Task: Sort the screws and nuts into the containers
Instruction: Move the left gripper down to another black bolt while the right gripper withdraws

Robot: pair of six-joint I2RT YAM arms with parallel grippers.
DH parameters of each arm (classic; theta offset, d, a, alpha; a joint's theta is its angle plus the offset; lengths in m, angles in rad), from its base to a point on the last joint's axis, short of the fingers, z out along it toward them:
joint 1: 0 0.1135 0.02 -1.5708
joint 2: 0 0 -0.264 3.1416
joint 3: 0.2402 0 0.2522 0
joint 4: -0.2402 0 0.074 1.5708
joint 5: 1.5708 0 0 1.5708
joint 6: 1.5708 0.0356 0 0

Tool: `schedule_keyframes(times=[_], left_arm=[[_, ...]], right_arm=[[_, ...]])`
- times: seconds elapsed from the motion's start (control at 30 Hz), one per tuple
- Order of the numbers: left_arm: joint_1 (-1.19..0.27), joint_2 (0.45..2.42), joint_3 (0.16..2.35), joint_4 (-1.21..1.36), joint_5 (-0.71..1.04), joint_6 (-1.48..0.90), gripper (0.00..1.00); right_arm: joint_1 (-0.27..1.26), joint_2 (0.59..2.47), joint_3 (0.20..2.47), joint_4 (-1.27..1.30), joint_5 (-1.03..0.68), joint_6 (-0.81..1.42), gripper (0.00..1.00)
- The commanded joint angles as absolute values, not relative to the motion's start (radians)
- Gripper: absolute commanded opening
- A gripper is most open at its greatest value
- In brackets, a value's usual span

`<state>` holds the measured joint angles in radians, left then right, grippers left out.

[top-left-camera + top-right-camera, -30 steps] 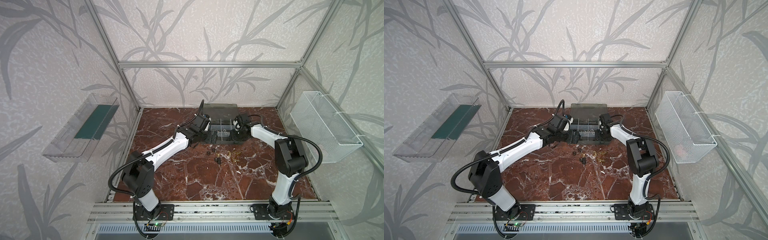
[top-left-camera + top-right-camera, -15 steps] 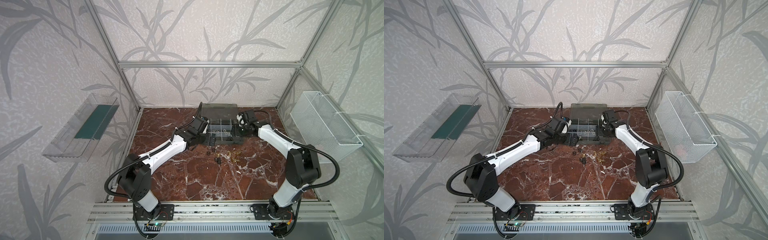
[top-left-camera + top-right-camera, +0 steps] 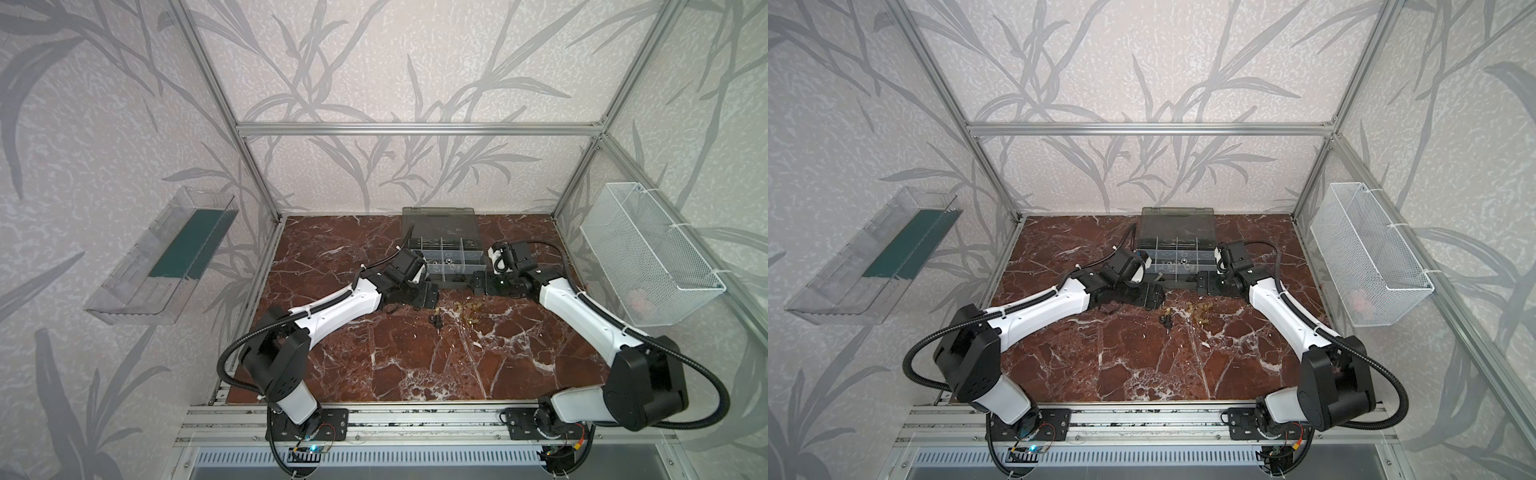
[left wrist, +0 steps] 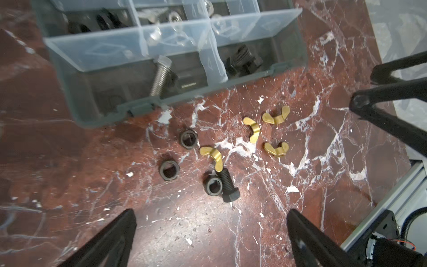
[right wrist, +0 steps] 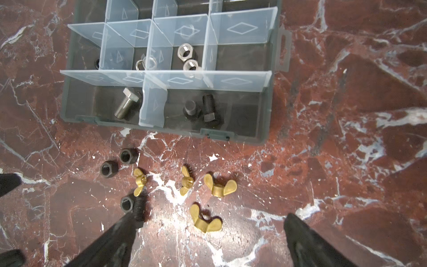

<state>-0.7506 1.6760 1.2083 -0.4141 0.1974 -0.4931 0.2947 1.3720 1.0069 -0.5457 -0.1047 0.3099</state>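
Loose bits on table (image 5: 346,161) just in front of case (image 5: 265,120): 3 blk nuts (image 5: 108,169), 4 brass wing nuts (image 5: 219,185), 1 blk bolt (image 5: 138,205). L gripper (image 4: 210,231) spread wide, empty; the bits lie just ahead of its tips. R gripper (image 5: 208,238) also spread wide, empty; one finger (image 5: 115,240) overlaps blk bolt's head end, contact unclear. In case's near row: silver bolt (image 5: 126,105), 2 blk bolts (image 5: 209,108) in next compartment; silver nuts (image 5: 186,53) in row behind.

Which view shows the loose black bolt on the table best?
Left wrist: the black bolt lies whole beside a black nut. In the right wrist view a gripper finger hides its head; both top views show only a speck.
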Motion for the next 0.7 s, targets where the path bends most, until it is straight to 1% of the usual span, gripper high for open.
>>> schedule_keyframes(times=[0.0, 0.17, 0.3, 0.4, 0.47, 0.67], left_arm=[[-0.795, 1.773, 1.26, -0.448, 0.235, -0.54, 0.99], [-0.851, 1.882, 1.31, -0.429, 0.274, -0.595, 0.99], [-0.89, 1.942, 1.359, -0.457, 0.253, -0.604, 0.99], [-0.893, 1.954, 1.352, -0.441, 0.255, -0.634, 0.94], [-0.894, 1.962, 1.347, -0.429, 0.268, -0.645, 0.88], [-0.896, 1.976, 1.351, -0.432, 0.249, -0.659, 0.83]], right_arm=[[0.291, 1.301, 0.965, -0.574, -0.09, 0.325, 0.99], [0.289, 1.207, 0.876, -0.544, -0.067, 0.35, 0.99], [0.285, 1.177, 0.858, -0.56, -0.069, 0.355, 0.99], [0.279, 1.157, 0.847, -0.56, -0.063, 0.356, 0.99], [0.274, 1.154, 0.844, -0.558, -0.067, 0.354, 0.99], [0.267, 1.151, 0.843, -0.554, -0.082, 0.355, 0.99]])
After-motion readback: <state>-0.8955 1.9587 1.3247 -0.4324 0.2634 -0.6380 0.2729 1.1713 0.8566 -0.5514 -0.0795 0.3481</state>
